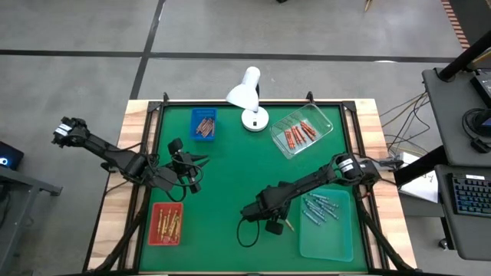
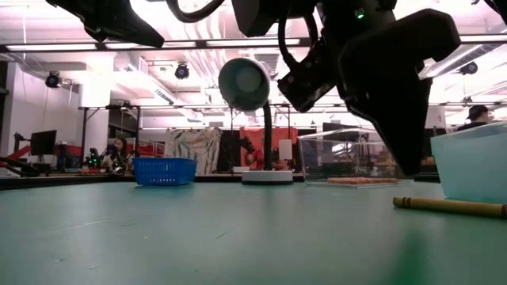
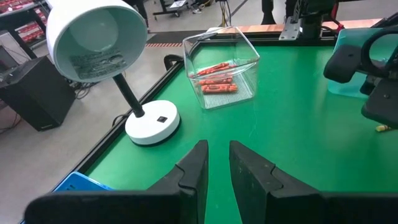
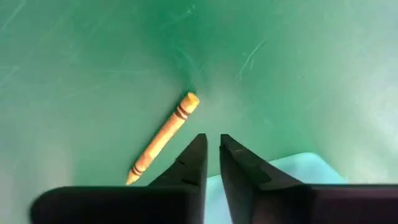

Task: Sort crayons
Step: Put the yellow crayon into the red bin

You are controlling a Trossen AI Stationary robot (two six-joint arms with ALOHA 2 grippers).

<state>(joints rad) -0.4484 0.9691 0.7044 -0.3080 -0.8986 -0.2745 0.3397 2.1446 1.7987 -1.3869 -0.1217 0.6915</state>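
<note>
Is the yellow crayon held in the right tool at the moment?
No: the yellow crayon lies flat on the green mat beside the right tool, whose narrow gap between the fingers is empty.

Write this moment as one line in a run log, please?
right pincer: empty, over mat beside loose yellow crayon, not touching | left pincer: empty, waiting near red tray | crayon: lying flat by pale tray

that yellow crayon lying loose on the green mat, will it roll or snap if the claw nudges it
The thin yellow-gold paper-wrapped crayon lies flat on the green mat; being round, it will probably roll if nudged sideways. It looks stiff and light, so it should lift easily. Its slim body may slip or snap under a hard pinch from the right claw.
</note>
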